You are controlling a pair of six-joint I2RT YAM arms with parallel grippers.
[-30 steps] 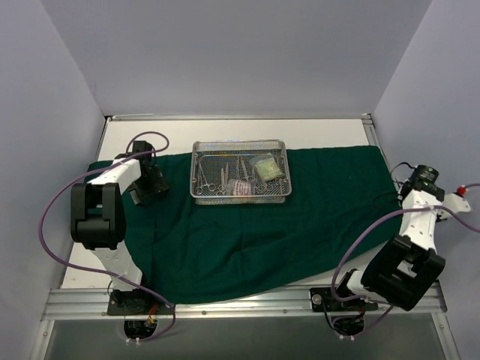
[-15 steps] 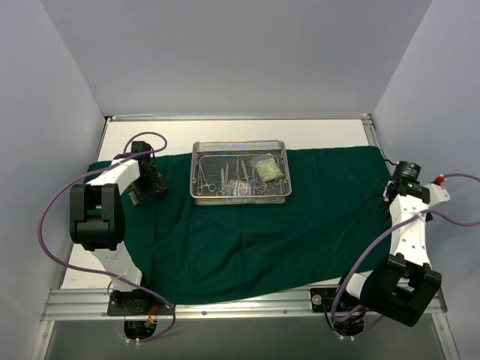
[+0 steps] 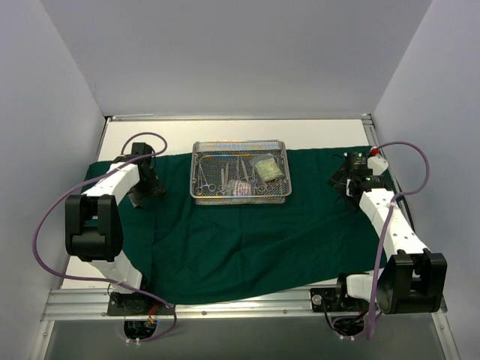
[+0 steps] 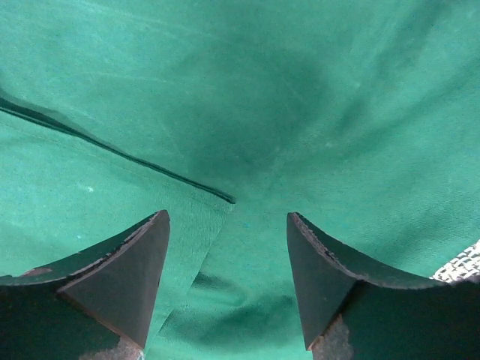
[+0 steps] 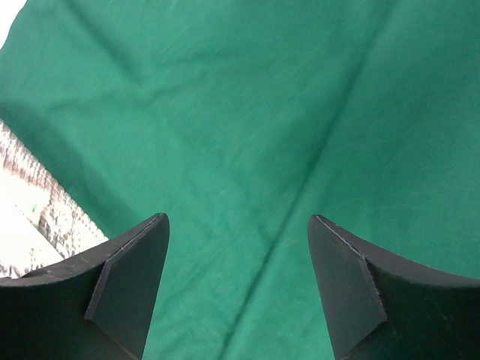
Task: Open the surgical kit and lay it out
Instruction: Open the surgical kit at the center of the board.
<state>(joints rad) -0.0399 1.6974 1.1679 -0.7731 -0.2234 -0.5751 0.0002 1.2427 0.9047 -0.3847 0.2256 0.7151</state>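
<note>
Swings the right gripper (image 3: pixel 343 177) in from the frame's right edge, jaws wide and empty, over the dark green cloth (image 3: pixel 247 232) (spread across mid-frame). Keeps the left gripper (image 3: pixel 144 190) wide above a left-side fold (image 4: pixel 120 150). Leaves the wire-mesh tray (image 3: pixel 240 201) upper centre, instruments (image 3: pixel 223 178) unlaid.

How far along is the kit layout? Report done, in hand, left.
Done: the green cloth lies spread open, the mesh tray uncovered on it. In hand: nothing; the left gripper and right gripper hover open over cloth. Left: the instruments and packets lie in the tray, not yet laid out.
</note>
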